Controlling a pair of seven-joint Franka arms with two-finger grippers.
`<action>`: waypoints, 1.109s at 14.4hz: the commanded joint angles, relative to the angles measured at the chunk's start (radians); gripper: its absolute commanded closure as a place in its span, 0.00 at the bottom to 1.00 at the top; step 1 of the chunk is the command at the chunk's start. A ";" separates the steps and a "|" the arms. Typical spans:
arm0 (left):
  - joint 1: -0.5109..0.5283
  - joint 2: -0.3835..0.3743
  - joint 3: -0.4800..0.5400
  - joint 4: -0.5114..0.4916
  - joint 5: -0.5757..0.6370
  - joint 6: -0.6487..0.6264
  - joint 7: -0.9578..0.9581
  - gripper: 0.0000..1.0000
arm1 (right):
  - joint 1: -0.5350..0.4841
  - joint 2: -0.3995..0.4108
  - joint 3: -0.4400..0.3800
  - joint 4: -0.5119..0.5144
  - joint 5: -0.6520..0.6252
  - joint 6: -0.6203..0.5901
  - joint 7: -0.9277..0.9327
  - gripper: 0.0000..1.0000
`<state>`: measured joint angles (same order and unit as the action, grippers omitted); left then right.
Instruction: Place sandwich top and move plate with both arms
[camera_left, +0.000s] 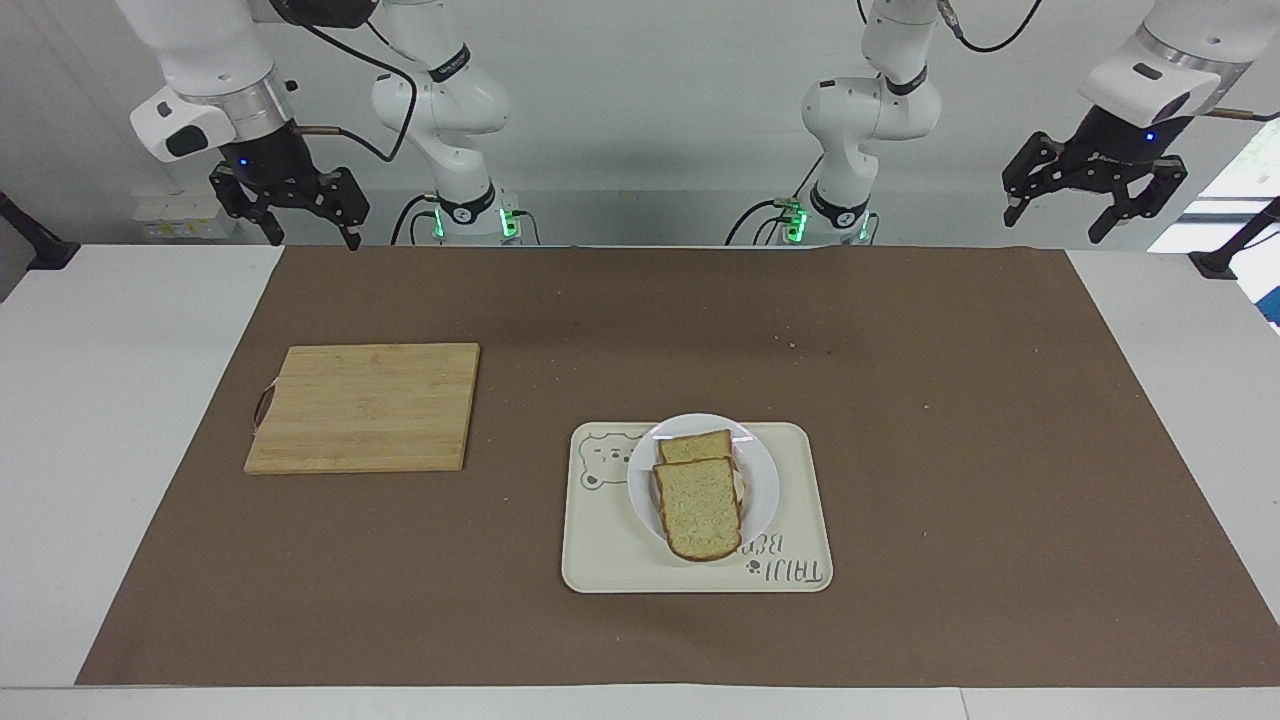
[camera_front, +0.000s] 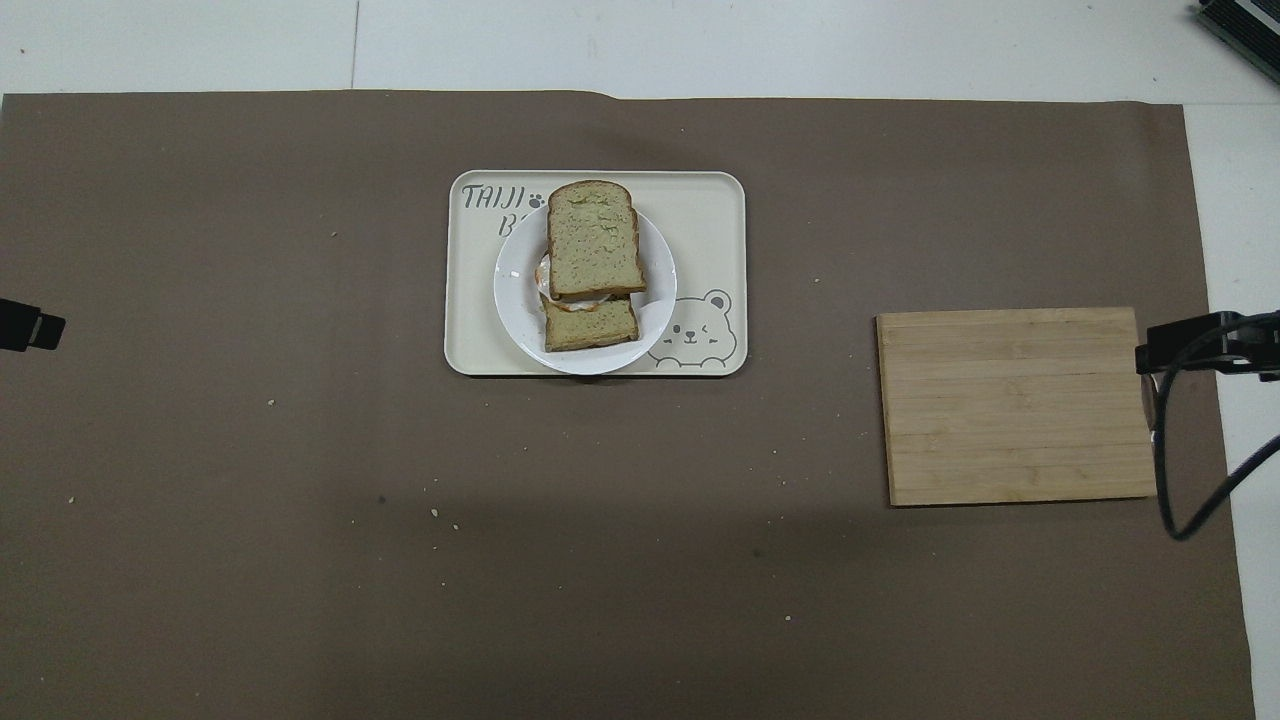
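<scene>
Sandwich top (camera_left: 699, 508) lies skewed over the lower slice on the round white plate (camera_left: 765, 490), itself on the cream tray (camera_left: 800, 500) mid-tabletop. Soft, crumbly bread; the glossy plate looks slippery, so take it by opposite rims. Left gripper (camera_left: 1095, 195) and right gripper (camera_left: 288, 205) both hang released and empty above the robots' edge.

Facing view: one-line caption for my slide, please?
Top slice sits on the sandwich on the plate in the tray; both open claws, left and right, raised.
</scene>
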<state>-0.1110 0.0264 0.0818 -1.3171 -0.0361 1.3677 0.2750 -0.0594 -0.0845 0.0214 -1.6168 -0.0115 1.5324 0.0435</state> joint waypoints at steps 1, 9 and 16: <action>0.011 -0.045 0.003 -0.056 0.022 -0.010 -0.011 0.00 | -0.013 -0.023 0.002 -0.022 0.004 -0.008 -0.034 0.00; 0.025 -0.066 0.003 -0.091 0.028 -0.022 -0.013 0.00 | -0.013 -0.021 0.002 -0.022 0.004 -0.009 -0.036 0.00; 0.025 -0.089 0.003 -0.122 0.030 -0.021 -0.013 0.00 | -0.013 -0.021 0.002 -0.022 0.004 -0.011 -0.036 0.00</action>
<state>-0.0855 -0.0355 0.0841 -1.4072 -0.0269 1.3469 0.2719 -0.0594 -0.0849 0.0208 -1.6182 -0.0115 1.5315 0.0374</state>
